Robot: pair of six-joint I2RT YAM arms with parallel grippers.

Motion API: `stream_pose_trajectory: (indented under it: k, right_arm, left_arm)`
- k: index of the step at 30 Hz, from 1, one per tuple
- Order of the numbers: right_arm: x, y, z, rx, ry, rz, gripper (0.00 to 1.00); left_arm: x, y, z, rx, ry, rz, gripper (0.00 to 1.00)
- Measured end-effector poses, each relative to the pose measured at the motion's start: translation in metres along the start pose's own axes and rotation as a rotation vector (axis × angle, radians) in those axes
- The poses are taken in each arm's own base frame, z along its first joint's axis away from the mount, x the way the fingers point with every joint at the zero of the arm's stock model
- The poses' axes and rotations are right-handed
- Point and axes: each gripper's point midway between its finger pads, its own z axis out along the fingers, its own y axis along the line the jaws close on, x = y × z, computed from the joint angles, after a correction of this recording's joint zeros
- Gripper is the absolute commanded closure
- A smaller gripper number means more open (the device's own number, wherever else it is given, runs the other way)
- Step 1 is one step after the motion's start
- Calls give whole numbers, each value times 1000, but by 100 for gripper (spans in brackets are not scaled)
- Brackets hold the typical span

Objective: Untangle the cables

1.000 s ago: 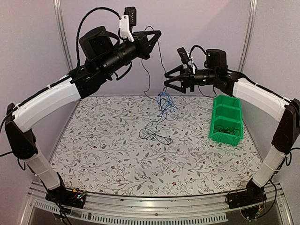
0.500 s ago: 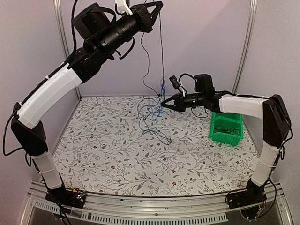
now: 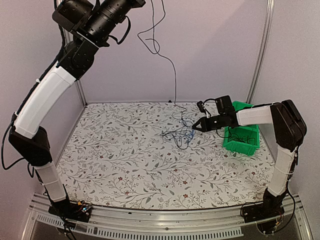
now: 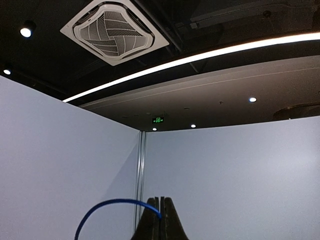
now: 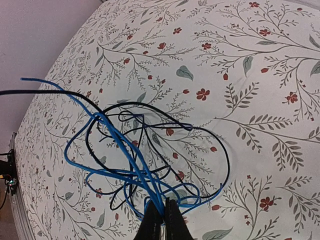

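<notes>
Floral tabletop [image 3: 125, 165], lilac walls behind. Loose tangle of cables [image 3: 178, 133] lies on the tabletop right of centre, near a green bin [image 3: 235, 146]. 1 thin strand climbs from the tangle out of the top of the overhead view. At the tangle's right edge sits the right tool [image 3: 196, 126], low, fingers pressed together, pinching several blue strands. High up, the left tool [image 4: 160, 220] points toward the ceiling, fingers pressed together on 1 blue strand that arcs off left.
</notes>
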Motion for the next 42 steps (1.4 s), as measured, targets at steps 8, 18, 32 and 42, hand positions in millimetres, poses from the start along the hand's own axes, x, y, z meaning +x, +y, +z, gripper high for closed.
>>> stream_pose_trajectory:
  k: [8,18,32,42]
  right_arm:
    - [23,-5,-16,49,90,-72,100]
    - [114,-37,-19,138,299,-15,100]
    - [68,-30,-29,97,255,-95,48]
    - [-58,80,-100,-112,-48,-386,38]
  left_arm:
    - [40,7,-5,-27,133,59,100]
    - [-60,-2,-6,-27,-92,225,100]
    - [33,14,-28,-70,135,138,100]
    - [132,35,-78,-155,354,37,100]
